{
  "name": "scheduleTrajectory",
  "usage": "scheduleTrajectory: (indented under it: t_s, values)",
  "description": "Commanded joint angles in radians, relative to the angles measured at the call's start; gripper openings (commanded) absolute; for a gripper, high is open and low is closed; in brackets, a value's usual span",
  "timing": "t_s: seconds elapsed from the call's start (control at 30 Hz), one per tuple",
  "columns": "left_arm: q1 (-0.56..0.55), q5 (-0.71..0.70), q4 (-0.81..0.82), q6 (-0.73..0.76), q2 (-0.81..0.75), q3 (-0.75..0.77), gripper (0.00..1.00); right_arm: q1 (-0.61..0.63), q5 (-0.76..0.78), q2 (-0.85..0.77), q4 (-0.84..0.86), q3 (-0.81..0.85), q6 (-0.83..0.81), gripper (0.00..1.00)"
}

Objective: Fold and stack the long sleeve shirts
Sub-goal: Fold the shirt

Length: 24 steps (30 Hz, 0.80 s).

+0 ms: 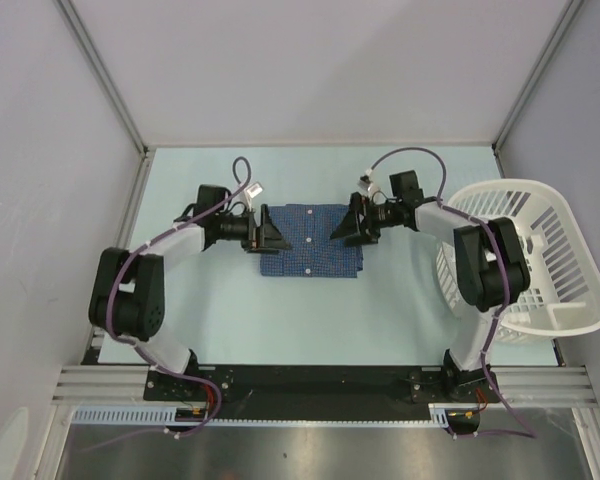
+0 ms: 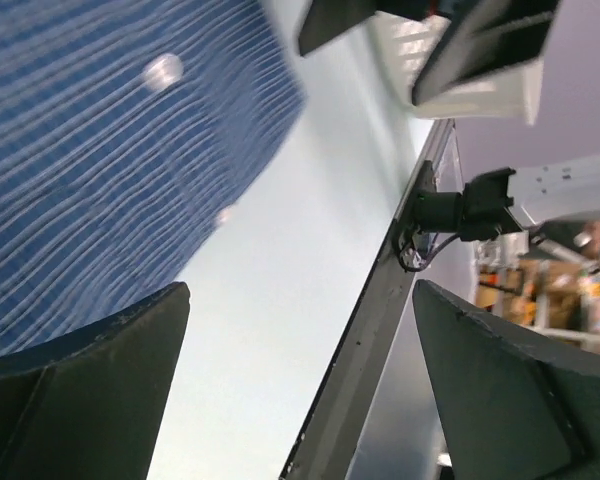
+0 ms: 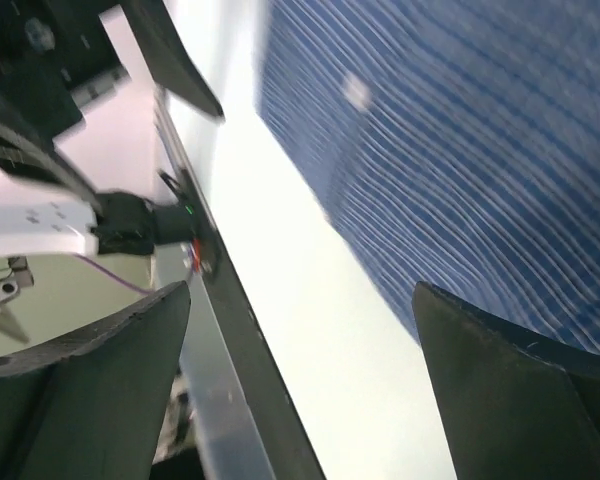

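Observation:
A blue checked long sleeve shirt (image 1: 311, 243) with small white buttons lies folded into a rectangle at the middle of the table. My left gripper (image 1: 270, 237) is at its left edge and my right gripper (image 1: 342, 229) at its right edge, facing each other. Both are open. In the left wrist view the shirt (image 2: 100, 150) fills the upper left, and the left gripper (image 2: 300, 390) holds only bare table between wide dark fingers. In the right wrist view the shirt (image 3: 460, 140) lies upper right, and the right gripper (image 3: 300, 390) is just as wide and empty.
A white slatted laundry basket (image 1: 540, 250) stands tilted at the table's right side, behind the right arm. The pale table (image 1: 230, 310) has walls left, right and behind. A black rail (image 1: 310, 380) runs along its near edge.

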Motion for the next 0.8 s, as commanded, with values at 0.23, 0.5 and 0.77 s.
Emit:
scheduleTrajectory:
  t_s: [0.23, 0.5, 0.77]
  values:
    - [-0.115, -0.115, 0.366, -0.204, 0.192, 0.090, 1.00, 0.075, 0.010, 0.161, 0.485, 0.074, 0.386, 1.00]
    - [-0.065, -0.033, 0.311, -0.212, 0.298, 0.125, 0.99, -0.009, 0.047, 0.306, 0.185, 0.217, 0.140, 1.00]
    - [-0.059, -0.077, 0.206, -0.094, 0.265, 0.352, 0.99, -0.028, 0.027, 0.261, 0.258, 0.329, 0.202, 1.00]
